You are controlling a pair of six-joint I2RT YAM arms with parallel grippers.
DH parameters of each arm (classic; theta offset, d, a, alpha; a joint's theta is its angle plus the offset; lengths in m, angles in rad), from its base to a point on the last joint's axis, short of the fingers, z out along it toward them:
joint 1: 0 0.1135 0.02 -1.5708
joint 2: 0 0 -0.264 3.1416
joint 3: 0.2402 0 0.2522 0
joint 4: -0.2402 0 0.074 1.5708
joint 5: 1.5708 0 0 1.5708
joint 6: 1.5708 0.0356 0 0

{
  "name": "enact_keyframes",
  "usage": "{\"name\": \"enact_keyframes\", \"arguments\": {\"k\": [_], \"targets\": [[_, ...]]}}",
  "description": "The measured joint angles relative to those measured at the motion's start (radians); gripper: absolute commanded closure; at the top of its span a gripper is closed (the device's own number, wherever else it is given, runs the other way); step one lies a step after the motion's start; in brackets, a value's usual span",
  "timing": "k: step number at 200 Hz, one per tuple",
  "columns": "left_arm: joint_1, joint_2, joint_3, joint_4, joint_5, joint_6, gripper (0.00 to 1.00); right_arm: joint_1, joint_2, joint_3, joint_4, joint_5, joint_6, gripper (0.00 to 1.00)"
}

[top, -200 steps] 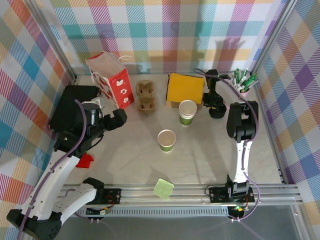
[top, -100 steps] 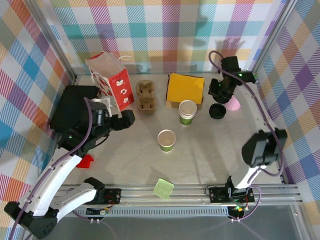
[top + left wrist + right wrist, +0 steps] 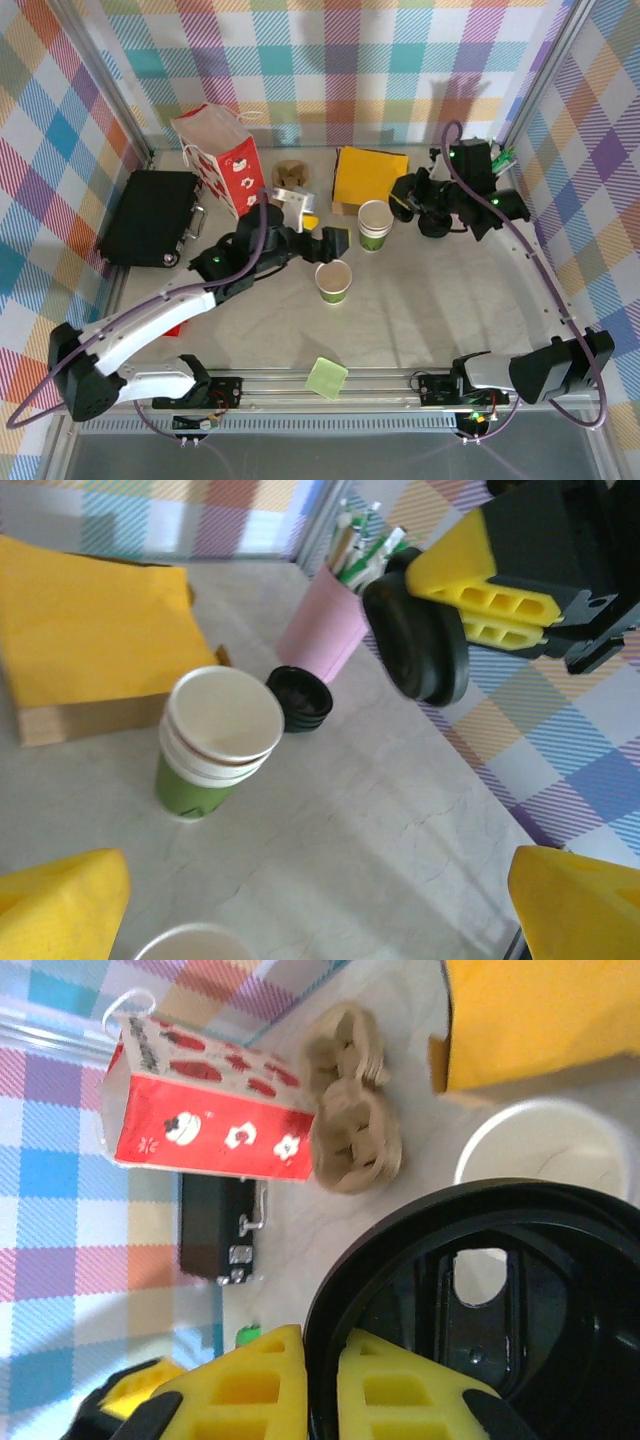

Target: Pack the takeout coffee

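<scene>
Since the earlier frame the left arm has swung from over the black case [image 3: 150, 215] to picture centre, and the right arm has risen high at the upper right.

**Tool state**
- Left tool [image 3: 315, 900]: fingers spread wide, holding nothing. The yellow ribbed pads sit in the two lower corners of the left wrist view.
- Right tool [image 3: 325, 1370]: closed on the rim of a black lid [image 3: 570, 1300], a round, glossy plastic disc held on edge.

**Task item**
- The paper cup [image 3: 333, 281] stands upright and uncovered at the centre of the top view. It has green sides and a cream rim. The left tool is just above it in the frame, and no contact is visible.

**Surroundings**
- A stack of nested cups [image 3: 375, 226] stands just up and right of the paper cup.
- Spare lids [image 3: 300, 695] lie beside a smooth pink pen cup [image 3: 325, 630].
- A flat yellow pad [image 3: 370, 177] rests on a cardboard box at upper centre.
- A moulded pulp carrier [image 3: 350, 1110] lies next to a red-and-white paper bag [image 3: 225, 160] at upper left.
- A soft green square [image 3: 327, 378] sits at the lower rail.

**Clearance**
- The worktop [image 3: 420, 300] is pale, matt and stone-patterned. Bare surface lies right of and below the paper cup.
- Checked walls close the left, right and far edges.
</scene>
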Motion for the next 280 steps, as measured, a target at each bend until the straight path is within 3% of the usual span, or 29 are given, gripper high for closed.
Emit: {"name": "enact_keyframes", "arguments": {"k": [40,100,130,151,188,238,280], "targets": [[-0.050,0.139,-0.019,0.190,0.041,0.081,0.03,0.068,-0.023,-0.067,0.072,0.002,0.113,0.88],[-0.055,0.260,-0.032,0.390,0.032,0.097,0.06,0.121,-0.036,-0.146,0.151,0.013,0.204,0.88],[-0.056,0.303,-0.032,0.448,0.014,0.096,0.21,0.132,-0.036,-0.153,0.166,0.012,0.230,0.88],[-0.056,0.330,-0.032,0.468,0.006,0.091,0.41,0.138,-0.036,-0.156,0.187,0.012,0.246,0.88],[-0.057,0.353,-0.032,0.488,0.018,0.094,0.58,0.138,-0.037,-0.183,0.221,0.018,0.263,0.87],[-0.061,0.353,-0.032,0.510,0.022,0.072,0.74,0.140,-0.043,-0.186,0.235,0.032,0.274,0.83],[-0.059,0.331,-0.046,0.509,0.018,0.051,0.79,0.144,-0.045,-0.169,0.191,0.034,0.242,0.61]]}}
